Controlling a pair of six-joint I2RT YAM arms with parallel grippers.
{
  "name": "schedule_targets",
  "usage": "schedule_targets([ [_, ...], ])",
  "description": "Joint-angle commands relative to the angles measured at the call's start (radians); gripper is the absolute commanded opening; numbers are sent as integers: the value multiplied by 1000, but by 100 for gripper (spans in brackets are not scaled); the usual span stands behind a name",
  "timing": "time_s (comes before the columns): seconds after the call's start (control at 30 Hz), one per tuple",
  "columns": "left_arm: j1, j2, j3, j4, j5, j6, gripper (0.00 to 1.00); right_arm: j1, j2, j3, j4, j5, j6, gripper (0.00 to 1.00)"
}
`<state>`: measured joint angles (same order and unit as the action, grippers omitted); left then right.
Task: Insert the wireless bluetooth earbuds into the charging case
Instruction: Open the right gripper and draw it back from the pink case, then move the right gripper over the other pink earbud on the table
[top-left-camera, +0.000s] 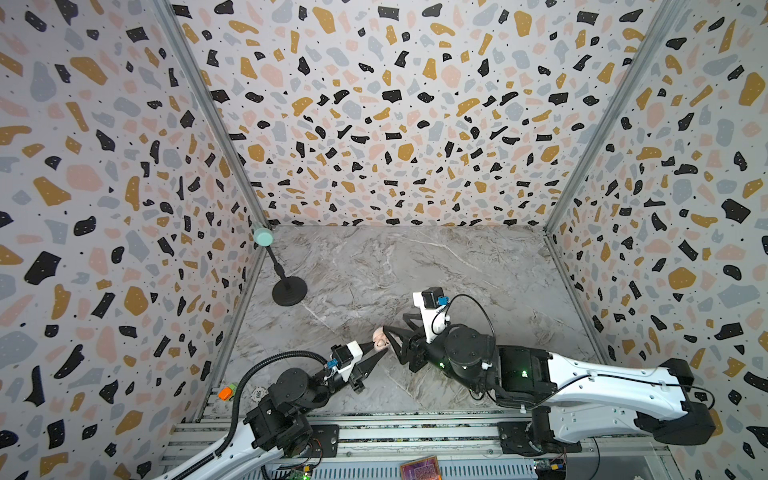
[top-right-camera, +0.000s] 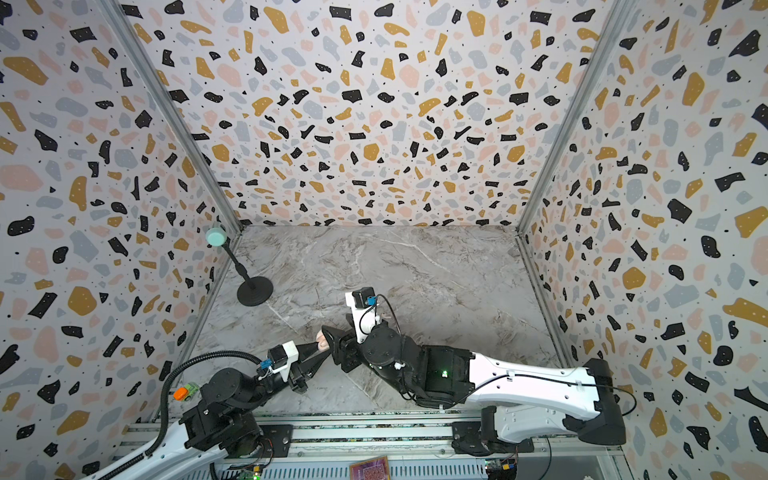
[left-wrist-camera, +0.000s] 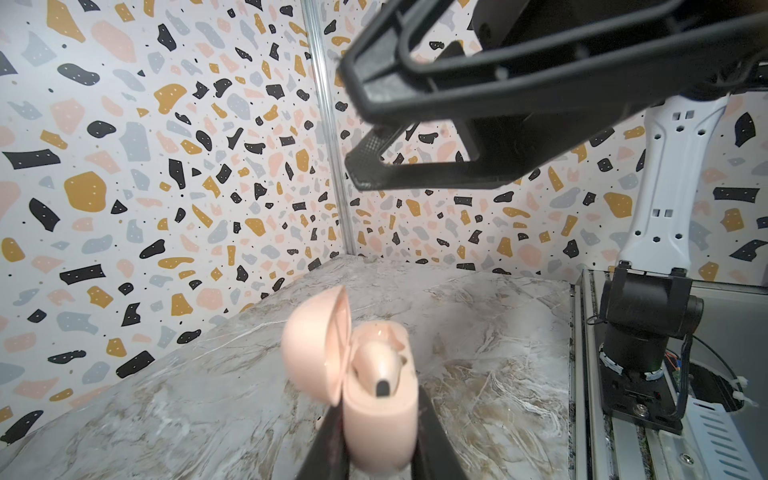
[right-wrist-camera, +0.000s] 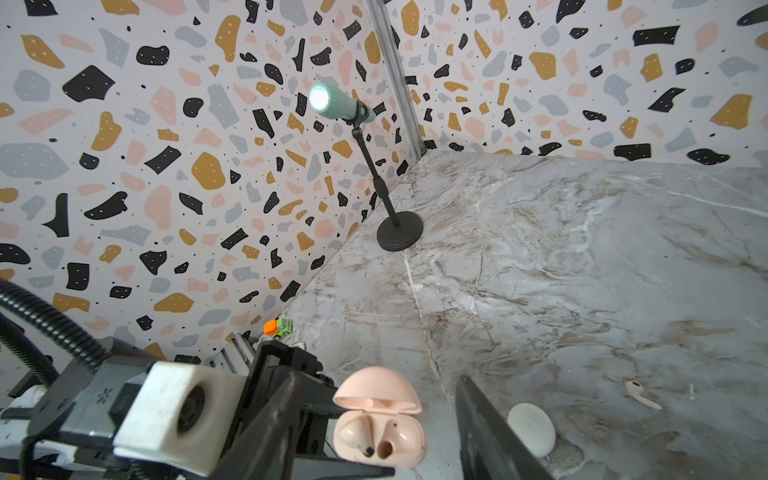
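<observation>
Left claw (left-wrist-camera: 379, 419) is shown clamped on the pink case (right-wrist-camera: 380, 432), whose lid stands up. One pink earbud (left-wrist-camera: 376, 365) is seated inside. A second pink earbud (right-wrist-camera: 642, 395) lies loose on the marble table (right-wrist-camera: 582, 270), near a shut white case (right-wrist-camera: 532, 430). Right claw (left-wrist-camera: 361, 129) is held wide and empty just above the pink case. One insertion is judged complete. Next, the loose earbud must be pinched finely and its stem aligned with the free socket.

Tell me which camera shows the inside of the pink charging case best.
The right wrist view: it looks into the pink charging case, both slots visible. The left wrist view shows it blurred, side-on; both top views catch only a sliver.
</observation>
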<state>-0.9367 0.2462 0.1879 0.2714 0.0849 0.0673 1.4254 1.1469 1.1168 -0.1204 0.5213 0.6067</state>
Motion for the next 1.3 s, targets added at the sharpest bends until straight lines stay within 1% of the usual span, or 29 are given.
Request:
schedule_targets([
  [0.0,7,6,18,77,29,11,0,3,-52,-22,-50,56,-7,64],
  [0.13,7,35,38,68,8,14,0,-12,-102,-60,-59,69,4,65],
  [0.2,7,60,58,62,-17,-12,0,-25,-123,-81,-62,67,12,67],
  [0.33,8,74,55,83,-20,-7,0,-73,-163,-129,-65,30,35,70],
  [0.4,6,62,47,86,-29,-5,0,-98,-180,-154,-70,24,46,74],
  [0.5,7,30,30,91,1,14,0,-155,-204,-185,-92,-3,62,85],
  [0.6,7,4,1,114,52,22,0,-220,-232,-224,-92,-48,66,94],
  [0.63,7,-1,-11,122,87,40,0,-246,-241,-236,-93,-67,66,98],
  [0.67,6,-5,-19,124,110,53,0,-268,-247,-243,-96,-83,68,99],
  [0.77,7,21,-8,119,115,50,0,-347,-261,-261,-108,-147,60,99],
  [1.0,7,186,91,69,180,135,0,-495,-243,-328,-88,-268,8,99],
  [1.07,6,218,97,74,190,164,0,-516,-222,-345,-68,-291,-2,99],
  [1.13,7,232,72,119,179,188,0,-523,-188,-359,-38,-314,-46,99],
  [1.27,8,226,9,236,146,163,0,-526,-100,-352,-35,-304,-108,99],
])
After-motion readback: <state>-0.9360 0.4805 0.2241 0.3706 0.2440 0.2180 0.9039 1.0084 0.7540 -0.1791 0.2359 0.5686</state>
